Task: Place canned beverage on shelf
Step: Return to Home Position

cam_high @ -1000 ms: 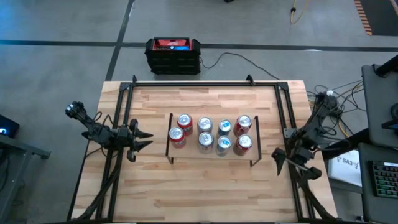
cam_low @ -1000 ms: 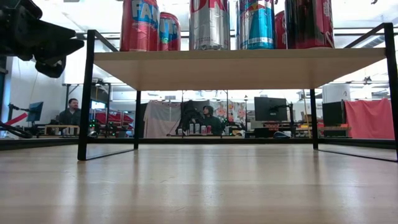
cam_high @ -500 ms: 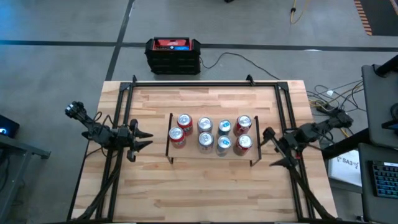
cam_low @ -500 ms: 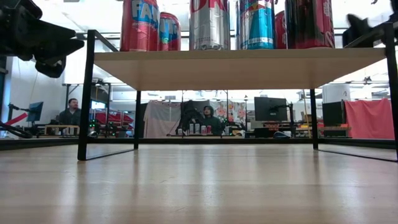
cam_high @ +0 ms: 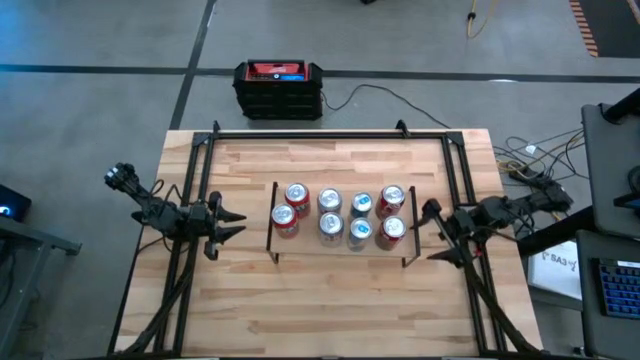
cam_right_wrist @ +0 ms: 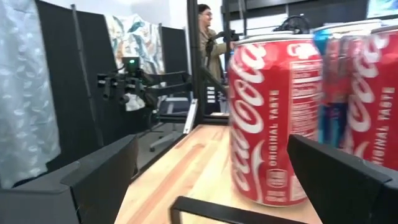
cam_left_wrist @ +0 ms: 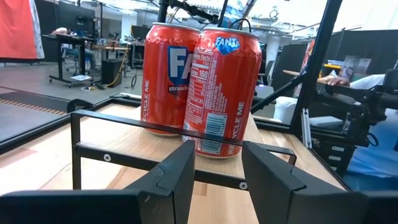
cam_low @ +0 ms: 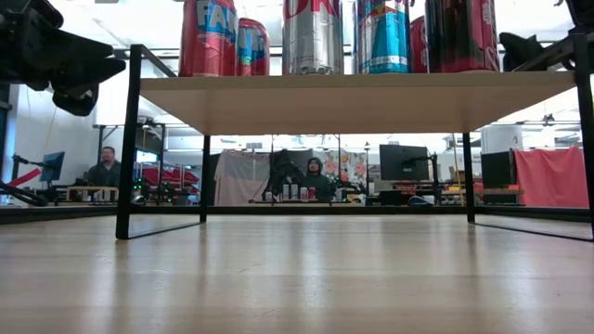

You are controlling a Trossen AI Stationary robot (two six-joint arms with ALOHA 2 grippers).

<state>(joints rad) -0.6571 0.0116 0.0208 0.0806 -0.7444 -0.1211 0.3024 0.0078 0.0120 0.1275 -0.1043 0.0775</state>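
Observation:
The shelf (cam_high: pixel 310 251) stands mid-table on thin black legs, and its board (cam_low: pixel 353 93) carries several upright cans in two rows. Red cans (cam_high: pixel 284 216) stand at the left end and red cans (cam_high: pixel 392 230) at the right, with silver and blue ones between. My left gripper (cam_high: pixel 236 224) hovers open just left of the shelf, pointing at two red Fanta cans (cam_left_wrist: pixel 221 93). My right gripper (cam_high: pixel 430 232) hovers open just right of the shelf, facing a red Coca-Cola can (cam_right_wrist: pixel 273 118). Neither gripper has anything between its fingers.
Black frame rails (cam_high: pixel 320 133) run along the table's far, left and right sides. A black and red box (cam_high: pixel 279 88) sits on the floor beyond the far edge. Bare tabletop (cam_high: pixel 330 310) lies between the shelf and the near edge. People sit in the room behind (cam_low: pixel 316 178).
My right gripper has swung from the table's near right corner toward the shelf's right end, turning from pointing at the near edge to pointing level at the cans. It has stayed open. The cans and shelf have not moved.

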